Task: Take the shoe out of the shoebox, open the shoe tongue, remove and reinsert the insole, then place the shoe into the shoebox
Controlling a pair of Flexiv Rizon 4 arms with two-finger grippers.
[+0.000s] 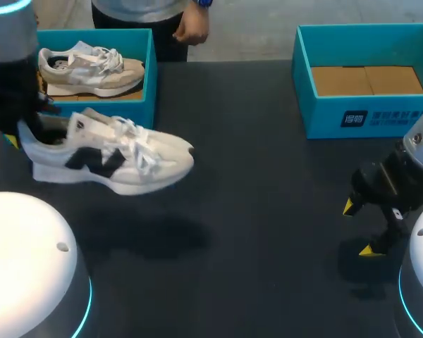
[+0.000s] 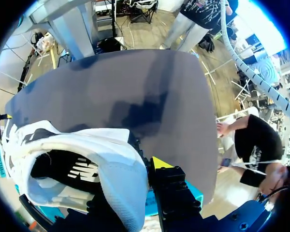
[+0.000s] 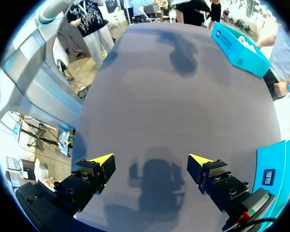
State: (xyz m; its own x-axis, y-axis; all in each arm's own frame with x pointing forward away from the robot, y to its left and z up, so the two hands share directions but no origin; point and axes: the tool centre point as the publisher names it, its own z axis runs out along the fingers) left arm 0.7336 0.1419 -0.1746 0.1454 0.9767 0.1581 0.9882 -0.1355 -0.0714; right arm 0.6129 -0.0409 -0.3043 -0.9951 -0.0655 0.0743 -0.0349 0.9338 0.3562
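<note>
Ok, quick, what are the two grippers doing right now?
Left gripper: closed on the shoe, holding it by the heel.
Right gripper: open, holding nothing.

A wide stretch of dark desk (image 1: 268,211) lies open between the two boxes and in front of them. The shoe (image 1: 113,158), gripped at its heel by the left hand (image 2: 145,166) and held above the desk, blocks the near side of the left shoebox (image 1: 149,77), which holds a second shoe (image 1: 92,70). The right shoebox (image 1: 381,116) is open on top; its walls bar entry from the sides. The right hand (image 1: 357,228), fingers spread, stands near it with bare desk ahead.
</note>
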